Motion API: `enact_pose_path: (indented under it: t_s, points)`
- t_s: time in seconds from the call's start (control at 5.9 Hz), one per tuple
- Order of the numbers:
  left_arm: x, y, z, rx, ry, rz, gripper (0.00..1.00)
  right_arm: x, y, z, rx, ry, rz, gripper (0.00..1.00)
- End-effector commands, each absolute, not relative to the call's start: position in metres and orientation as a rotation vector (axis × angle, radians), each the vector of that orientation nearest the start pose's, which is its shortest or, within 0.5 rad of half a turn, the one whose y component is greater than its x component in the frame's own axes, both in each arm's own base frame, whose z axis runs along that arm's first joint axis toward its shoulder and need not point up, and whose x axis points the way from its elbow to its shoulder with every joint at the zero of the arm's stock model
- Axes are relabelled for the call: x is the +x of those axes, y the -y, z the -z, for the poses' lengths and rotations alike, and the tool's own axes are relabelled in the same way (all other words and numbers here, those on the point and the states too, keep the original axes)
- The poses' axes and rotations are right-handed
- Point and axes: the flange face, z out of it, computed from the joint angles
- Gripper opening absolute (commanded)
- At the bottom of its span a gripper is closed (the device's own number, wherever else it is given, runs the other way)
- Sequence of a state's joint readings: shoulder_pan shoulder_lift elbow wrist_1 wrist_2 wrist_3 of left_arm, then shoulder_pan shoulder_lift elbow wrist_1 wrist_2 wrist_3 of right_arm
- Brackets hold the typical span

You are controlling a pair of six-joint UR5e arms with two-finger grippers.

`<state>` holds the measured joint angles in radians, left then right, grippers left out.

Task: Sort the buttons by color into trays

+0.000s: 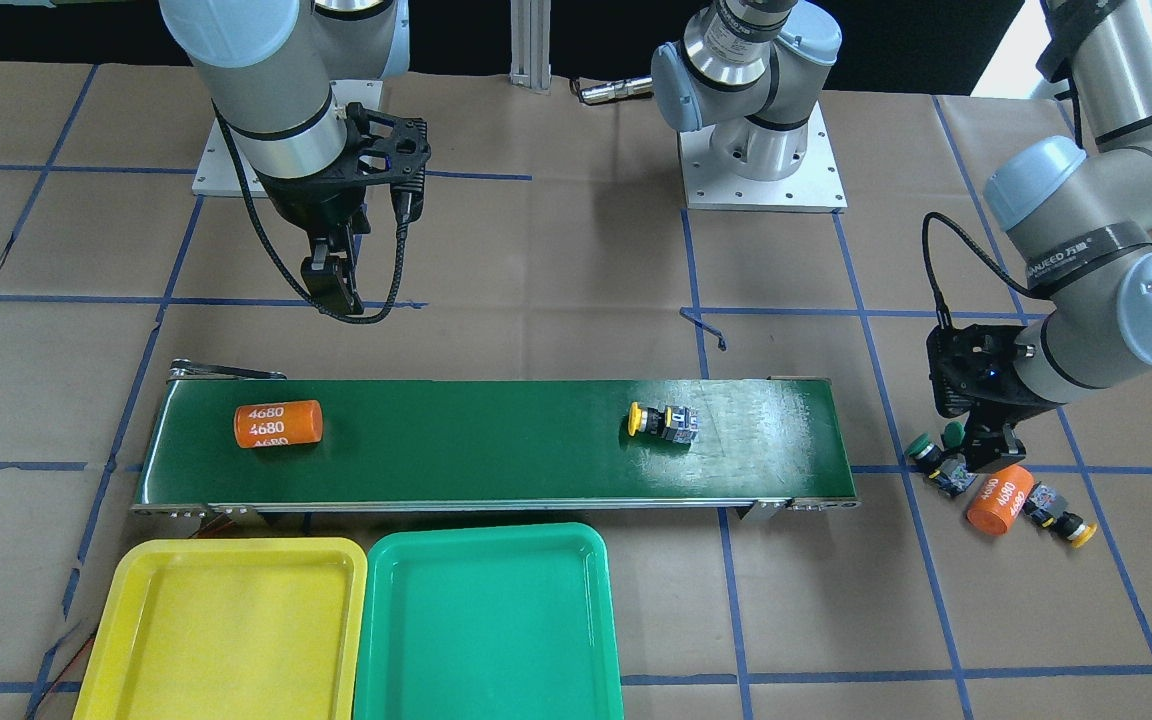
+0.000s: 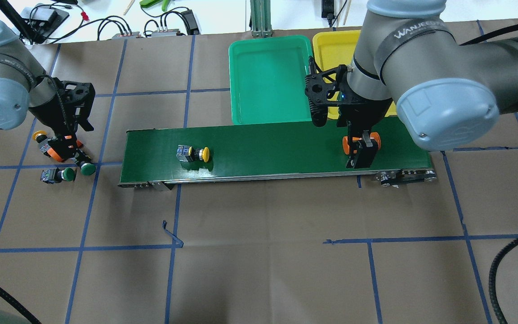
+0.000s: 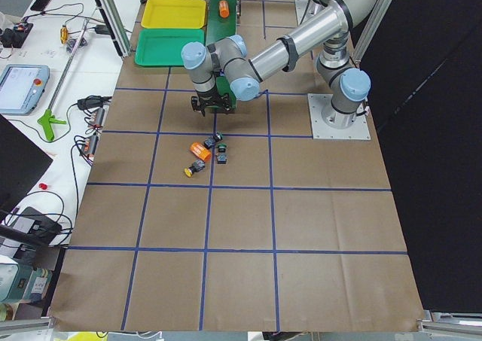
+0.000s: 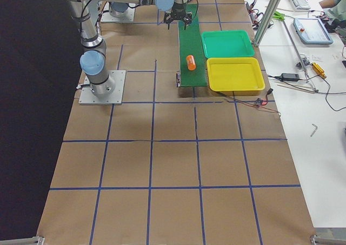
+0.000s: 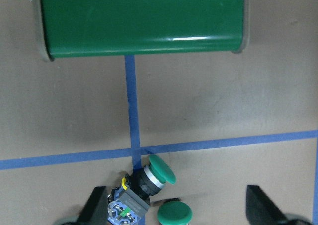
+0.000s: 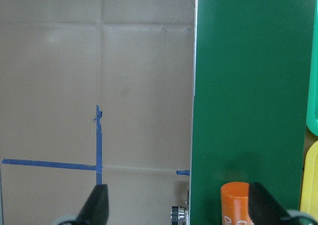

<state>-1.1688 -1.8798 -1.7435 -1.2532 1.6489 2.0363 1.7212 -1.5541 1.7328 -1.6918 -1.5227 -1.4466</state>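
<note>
One yellow button lies on its side on the green conveyor belt. Two green buttons and a second yellow button lie on the paper off the belt's end. My left gripper is open just over the green buttons, which show between its fingers in the left wrist view. My right gripper is open and empty over the belt's other end. The yellow tray and the green tray stand side by side past the belt.
An orange "4680" cylinder lies on the belt under my right gripper. Another orange cylinder lies among the buttons by my left gripper. Brown paper with blue tape lines covers the table.
</note>
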Motion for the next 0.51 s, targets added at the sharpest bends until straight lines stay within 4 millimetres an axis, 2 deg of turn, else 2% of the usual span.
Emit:
enact_pose_path:
  t_s: [0.0,0.34]
  points:
    - [0.117,0.568,-0.251,-2.380,1.844,0.233,0.97,0.213,0.476,-0.413,-2.198,-2.213,0.088,1.00]
    - [0.125,0.582,-0.222,-2.576,1.609,0.220,0.97,0.220,0.490,-0.395,-2.190,-2.205,0.089,1.00]
